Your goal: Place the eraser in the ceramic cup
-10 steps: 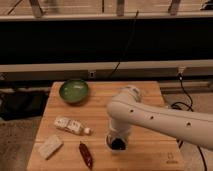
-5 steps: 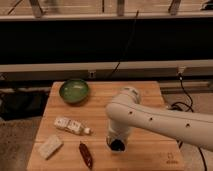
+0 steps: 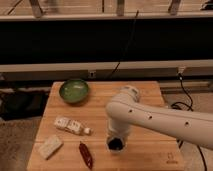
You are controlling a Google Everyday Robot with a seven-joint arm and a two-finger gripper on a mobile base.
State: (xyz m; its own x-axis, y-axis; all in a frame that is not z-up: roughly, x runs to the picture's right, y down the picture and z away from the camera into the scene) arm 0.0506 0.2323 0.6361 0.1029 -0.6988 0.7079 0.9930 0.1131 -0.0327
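The end effector [image 3: 116, 143] hung right over the ceramic cup [image 3: 116, 145] on the desk [image 3: 145, 95]; no eraser showed there, so release looked imminent or done.

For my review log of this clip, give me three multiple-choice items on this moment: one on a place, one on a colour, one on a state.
1. Where is the green bowl on the wooden table?
A. far left part
B. near right corner
C. centre

2. What colour is the pepper-like item at the near edge?
A. blue
B. dark red
C. white

3. How does the arm stand?
A. reaching over the bowl
B. off the table
C. bent down, gripper low over the table's near middle

Answers: 1 A, the bowl sits far left. 2 B, it looks dark red. 3 C, the arm's end points down there.
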